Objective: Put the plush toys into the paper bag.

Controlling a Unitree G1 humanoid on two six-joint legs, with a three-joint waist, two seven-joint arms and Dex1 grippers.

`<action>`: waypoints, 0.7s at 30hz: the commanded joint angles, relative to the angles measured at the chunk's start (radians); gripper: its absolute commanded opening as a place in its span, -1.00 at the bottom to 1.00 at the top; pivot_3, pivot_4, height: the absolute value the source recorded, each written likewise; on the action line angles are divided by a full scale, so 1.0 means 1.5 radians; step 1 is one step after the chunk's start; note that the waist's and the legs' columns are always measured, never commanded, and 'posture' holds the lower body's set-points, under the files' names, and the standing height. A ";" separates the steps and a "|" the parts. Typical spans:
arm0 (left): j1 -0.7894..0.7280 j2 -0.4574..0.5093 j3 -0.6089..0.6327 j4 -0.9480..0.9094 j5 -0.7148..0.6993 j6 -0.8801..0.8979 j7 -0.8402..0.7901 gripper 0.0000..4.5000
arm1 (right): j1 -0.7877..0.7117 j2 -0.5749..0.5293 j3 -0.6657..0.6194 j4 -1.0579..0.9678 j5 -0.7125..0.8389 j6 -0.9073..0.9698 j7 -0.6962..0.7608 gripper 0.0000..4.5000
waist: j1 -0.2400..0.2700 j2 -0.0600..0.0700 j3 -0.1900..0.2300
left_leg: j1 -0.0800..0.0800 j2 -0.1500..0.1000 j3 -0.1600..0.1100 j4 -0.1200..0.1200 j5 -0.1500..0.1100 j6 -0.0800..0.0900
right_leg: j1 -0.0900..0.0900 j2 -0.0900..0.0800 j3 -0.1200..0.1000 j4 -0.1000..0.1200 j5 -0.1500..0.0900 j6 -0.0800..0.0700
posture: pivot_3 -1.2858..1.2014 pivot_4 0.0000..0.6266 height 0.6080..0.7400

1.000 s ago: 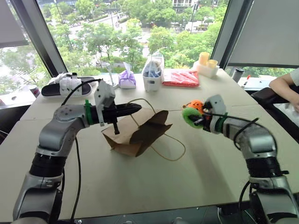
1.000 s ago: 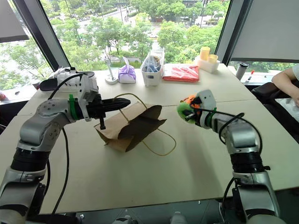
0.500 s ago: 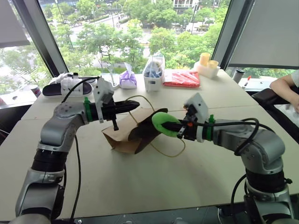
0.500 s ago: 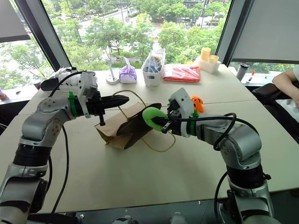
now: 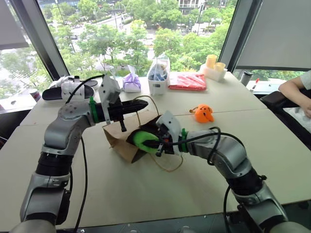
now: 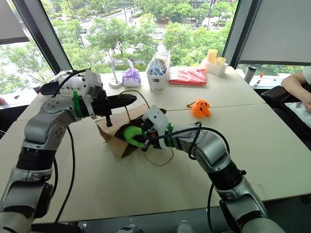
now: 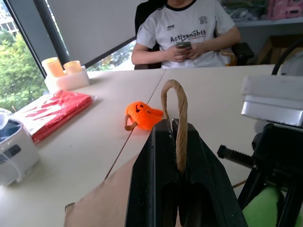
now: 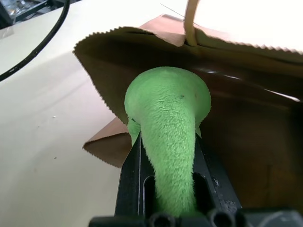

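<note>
The left pincer [image 7: 179, 163] is closed on the paper bag's cord handle [image 7: 179, 118]. Beyond it, the orange plush toy [image 7: 142, 116] lies on the surface [image 7: 85, 142], with a person [image 7: 187, 33] seated behind.

Colours on your table right now

You have a plain brown paper bag [image 5: 121, 138] with a tan cord handle [image 7: 176, 124], a bright green plush toy [image 8: 170, 137] between the black fingers of your right gripper [image 5: 156, 144], and an orange plush toy [image 5: 203, 113] with dark face marks on the beige table [image 5: 146, 189]. Your left gripper [image 5: 138, 106] is black too. Farther back you see a purple pouch [image 5: 131, 82], a red packet [image 5: 188, 81] and two yellow cups [image 5: 215, 63].
</note>
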 commanded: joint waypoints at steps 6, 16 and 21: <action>0.008 0.017 0.039 -0.067 -0.062 0.067 0.011 -1.00 | -0.086 0.049 0.036 0.186 -0.121 -0.165 0.023 -0.98 | 0.000 0.000 0.000 | 0.000 0.000 0.000 0.000 0.000 -0.001 | 0.000 0.000 0.000 0.000 0.000 0.000 | 0.03 -0.52 1.00; 0.009 0.007 0.052 -0.072 -0.075 0.071 0.046 -1.00 | -0.108 0.122 0.017 0.230 -0.152 -0.203 0.021 -0.98 | -0.010 0.000 0.000 | 0.000 0.000 -0.001 -0.001 0.001 -0.002 | -0.001 0.000 0.000 0.001 0.000 0.000 | 0.03 -0.52 1.00; 0.008 0.005 0.055 -0.072 -0.085 0.074 0.058 -1.00 | -0.102 0.140 0.010 0.215 -0.160 -0.197 0.018 0.03 | -0.015 0.000 0.000 | 0.000 0.000 -0.002 -0.001 0.001 -0.002 | -0.001 0.000 0.000 0.001 0.000 0.000 | 0.03 -0.52 1.00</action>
